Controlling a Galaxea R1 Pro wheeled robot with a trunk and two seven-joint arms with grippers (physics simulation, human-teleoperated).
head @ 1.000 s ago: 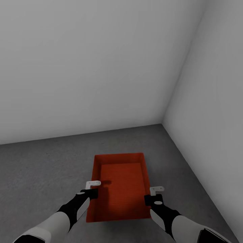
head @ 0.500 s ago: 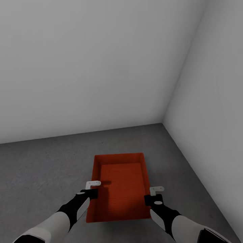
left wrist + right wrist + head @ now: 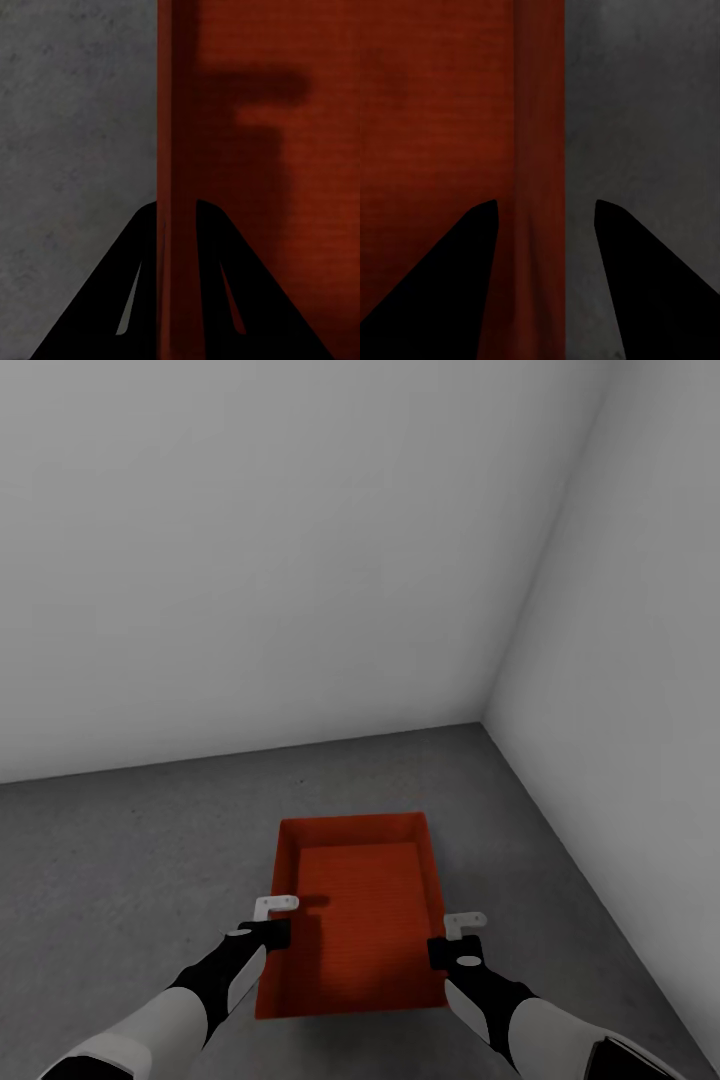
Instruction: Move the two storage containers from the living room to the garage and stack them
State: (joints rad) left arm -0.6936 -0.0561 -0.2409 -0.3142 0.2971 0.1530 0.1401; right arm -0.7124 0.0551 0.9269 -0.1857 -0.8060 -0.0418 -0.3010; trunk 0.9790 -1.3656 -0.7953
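Container straddled at both long walls, low centre of the head frame, held above the garage floor.

The storage container [image 3: 358, 920] lies with its long axis running away from the robot, toward the wall corner. The left gripper [image 3: 275, 908] has its jaws closed tight on the left wall [image 3: 174, 150]; the right gripper [image 3: 463, 922] has its jaws spread to either side of the right wall [image 3: 540, 150], not clamped. Both arms are equally near. The floor [image 3: 120, 860] is bare concrete. No brand, label or writing is legible.
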